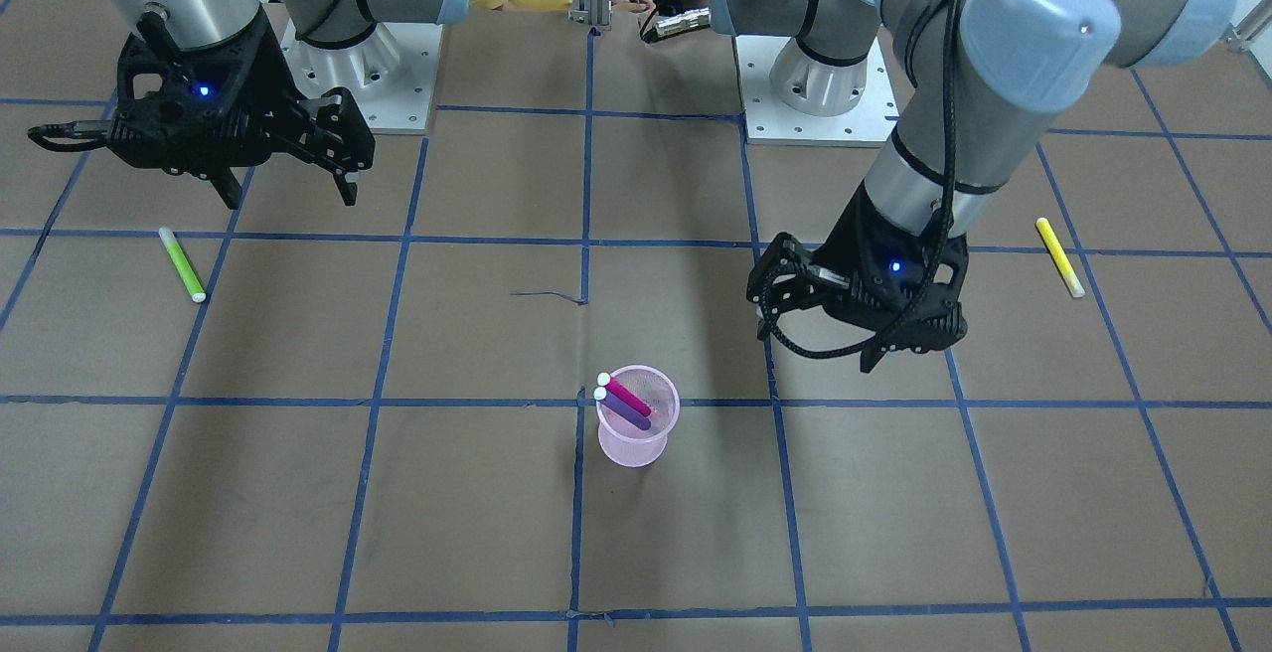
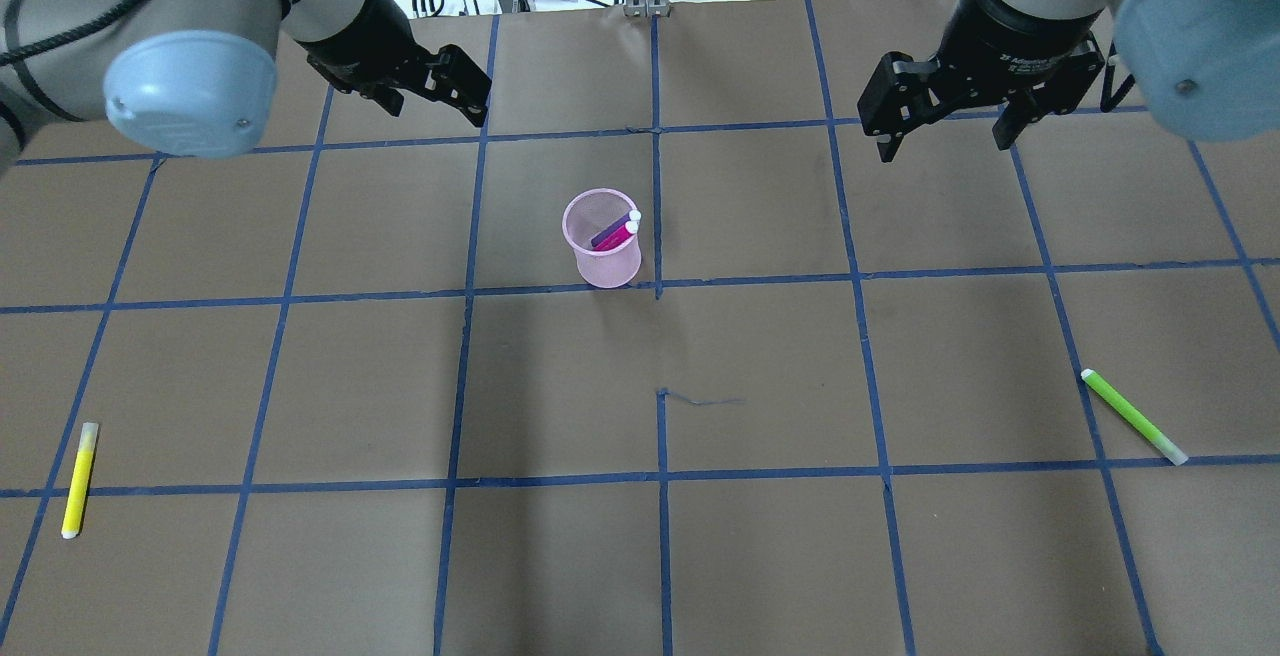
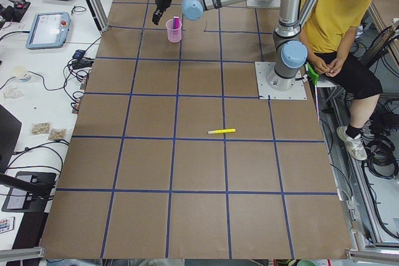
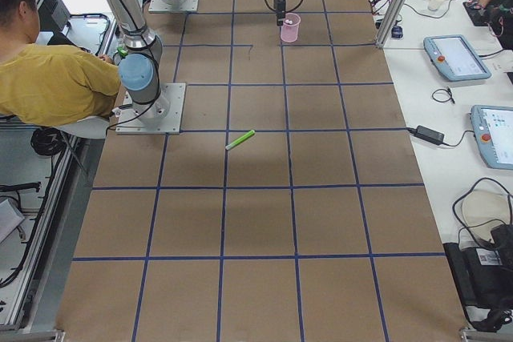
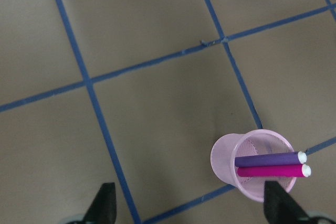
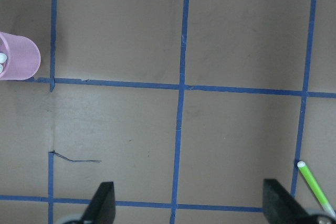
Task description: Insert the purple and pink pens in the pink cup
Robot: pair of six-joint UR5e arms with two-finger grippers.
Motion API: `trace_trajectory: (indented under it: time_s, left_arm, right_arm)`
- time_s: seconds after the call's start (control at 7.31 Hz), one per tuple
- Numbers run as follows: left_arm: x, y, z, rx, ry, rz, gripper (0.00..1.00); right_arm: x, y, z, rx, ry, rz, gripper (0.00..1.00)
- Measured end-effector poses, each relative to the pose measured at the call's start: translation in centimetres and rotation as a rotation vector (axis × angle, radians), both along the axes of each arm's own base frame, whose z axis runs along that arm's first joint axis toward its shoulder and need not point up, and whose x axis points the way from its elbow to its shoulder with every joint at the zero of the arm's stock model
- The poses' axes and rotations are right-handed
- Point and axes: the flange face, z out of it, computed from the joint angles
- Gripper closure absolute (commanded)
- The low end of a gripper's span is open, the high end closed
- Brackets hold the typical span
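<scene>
The pink mesh cup [image 1: 636, 443] stands upright near the table's middle, also in the overhead view [image 2: 603, 261]. The purple pen [image 1: 626, 410] and the pink pen [image 1: 629, 397] lean side by side inside it, white caps up; the left wrist view shows both, purple [image 5: 265, 159] and pink [image 5: 269, 171]. My left gripper [image 1: 817, 342] hovers open and empty to one side of the cup, also in the overhead view [image 2: 437, 108]. My right gripper [image 1: 291, 190] is open and empty, farther off on the other side, also in the overhead view [image 2: 942, 141].
A green pen [image 1: 182, 264] lies on the table on my right side, also in the overhead view [image 2: 1133, 416]. A yellow pen [image 1: 1059, 256] lies on my left side, also in the overhead view [image 2: 79, 479]. An operator in a yellow shirt [image 3: 330, 10] sits behind the arm bases.
</scene>
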Motion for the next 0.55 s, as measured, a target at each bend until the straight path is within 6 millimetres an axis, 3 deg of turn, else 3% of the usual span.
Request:
trace_trajectory:
  time_s: [0.27,0.55]
  left_arm:
    - [-0.8,3.6,4.1,0.033,-0.092,0.047,0.00]
    - [0.9,5.3,6.2,0.032,-0.113,0.090,0.00]
  right_arm:
    - [0.0,0.0,0.0,0.001,0.000,-0.002,0.00]
    - [0.0,0.1,0.0,-0.001,-0.001,-0.002,0.00]
